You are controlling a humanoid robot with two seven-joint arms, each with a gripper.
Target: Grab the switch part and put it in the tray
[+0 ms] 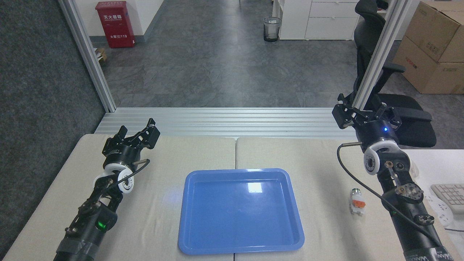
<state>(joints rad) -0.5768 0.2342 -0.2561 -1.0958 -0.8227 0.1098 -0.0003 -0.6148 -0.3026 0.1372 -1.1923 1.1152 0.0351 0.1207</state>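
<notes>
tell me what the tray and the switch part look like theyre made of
Tray: likely glossy blue plastic; a bright light reflection shows on its floor. Switch part: apparently matte white plastic with an orange middle piece, and a darker, possibly metal, tip.

Small white-and-orange switch part (356, 202) lies on the table right of the empty blue tray (188, 232).

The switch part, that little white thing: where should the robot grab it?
Probably from above, with the right pincer closing across the white body's long sides beside the orange middle. The switch part lies flat on the table, with open space around it.
</notes>
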